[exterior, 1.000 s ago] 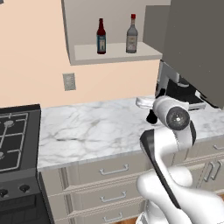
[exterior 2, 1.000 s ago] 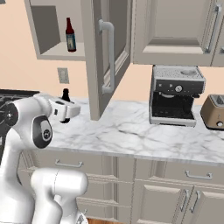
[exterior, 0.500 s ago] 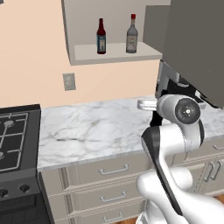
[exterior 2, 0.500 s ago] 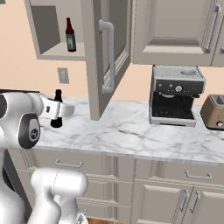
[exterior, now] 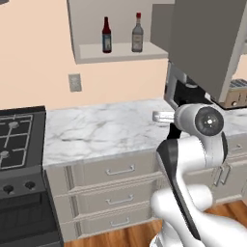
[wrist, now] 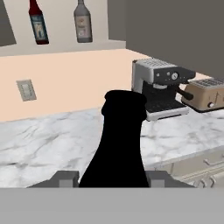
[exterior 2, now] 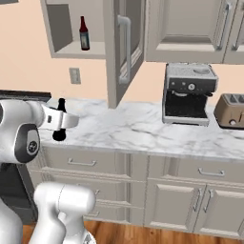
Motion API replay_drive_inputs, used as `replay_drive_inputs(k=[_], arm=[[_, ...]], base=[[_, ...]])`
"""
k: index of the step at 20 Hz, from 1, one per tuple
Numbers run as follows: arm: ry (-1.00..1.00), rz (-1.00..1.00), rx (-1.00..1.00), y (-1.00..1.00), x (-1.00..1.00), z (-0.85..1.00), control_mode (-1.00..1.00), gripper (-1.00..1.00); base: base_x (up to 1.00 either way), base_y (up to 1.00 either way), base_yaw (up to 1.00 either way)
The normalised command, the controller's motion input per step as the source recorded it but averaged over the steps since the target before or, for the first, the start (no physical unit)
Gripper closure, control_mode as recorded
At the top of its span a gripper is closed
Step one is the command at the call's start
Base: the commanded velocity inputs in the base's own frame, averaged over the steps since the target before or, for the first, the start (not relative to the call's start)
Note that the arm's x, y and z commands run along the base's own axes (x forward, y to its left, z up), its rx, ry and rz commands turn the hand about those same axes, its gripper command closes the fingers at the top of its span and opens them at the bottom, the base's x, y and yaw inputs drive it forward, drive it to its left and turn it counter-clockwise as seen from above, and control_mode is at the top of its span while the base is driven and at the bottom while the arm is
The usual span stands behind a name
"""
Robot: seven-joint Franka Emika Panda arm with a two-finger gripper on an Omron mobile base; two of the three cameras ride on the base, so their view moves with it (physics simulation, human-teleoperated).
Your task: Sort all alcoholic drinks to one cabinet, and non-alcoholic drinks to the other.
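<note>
Nearest the camera, the fingers were clenched around the lower body of the black cola bottle, whose dark neck and cap rose up the middle of the hand view. From the right base view the same bottle stood upright in the grip above the near edge of the marble desk, whether lifted clear or just resting I could not tell. It looked small, rigid and fairly light, probably smooth-sided (so prone to slipping or tipping if squeezed too high); a hold around the wide body, low down, seemed the safest place. Farther back on the desk stood the coffee machine with the toaster just beside it. Farthest, up on the pale shelf of the open wall cabinet, the dark brown-red bottle and the clear red-capped bottle stood upright, near each other but apart, so the alcoholic pair looked already sorted
</note>
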Motion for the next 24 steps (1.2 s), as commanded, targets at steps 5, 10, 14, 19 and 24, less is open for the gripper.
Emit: replay_drive_inputs(k=[5, 10, 14, 19, 24], arm=[[0.00, 0.00, 0.00, 0.00, 0.00, 0.00, 1.00, 1.00], [0.00, 0.00, 0.00, 0.00, 0.00, 0.00, 1.00, 1.00], [0.00, 0.00, 0.00, 0.00, 0.00, 0.00, 1.00, 1.00], [0.00, 0.00, 0.00, 0.00, 0.00, 0.00, 1.00, 1.00], [0.00, 0.00, 0.00, 0.00, 0.00, 0.00, 1.00, 1.00]], base=[[-0.86, 0.19, 0.00], [-0.50, 0.81, 0.02], [-0.14, 1.00, 0.05], [-0.07, 1.00, 0.05], [-0.01, 1.00, 0.04]])
